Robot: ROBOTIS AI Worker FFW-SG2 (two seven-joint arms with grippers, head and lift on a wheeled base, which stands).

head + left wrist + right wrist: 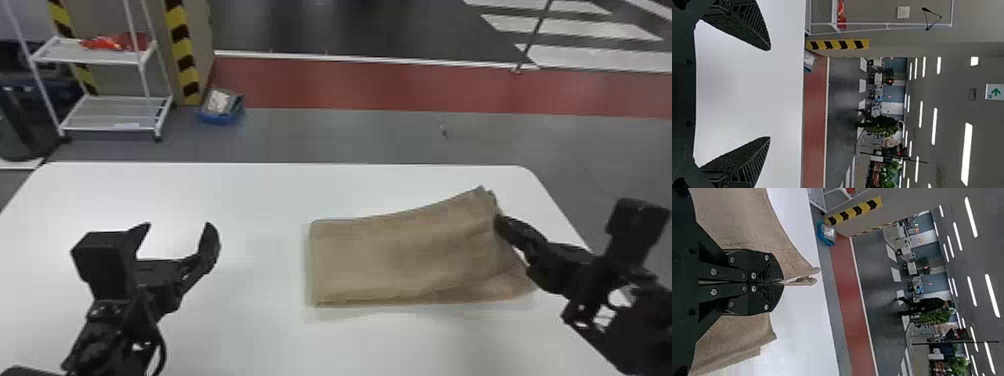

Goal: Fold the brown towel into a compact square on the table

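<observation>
I had the brown towel (395, 255) spread as a long folded strip on the right half of the bench (250, 190). My right end effector (783, 282) was pinched shut on its right edge, while my left end effector (177, 231) waited empty, fingers apart, to the left. I judged the cloth light and floppy, unlikely to break or slip but apt to sag, so gripping all layers near a corner seemed best.

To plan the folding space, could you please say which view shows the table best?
The head view, as it shows the table with both far corners. The left wrist view shows a stretch of it and its far edge; the right wrist view, a part beside the towel.
</observation>
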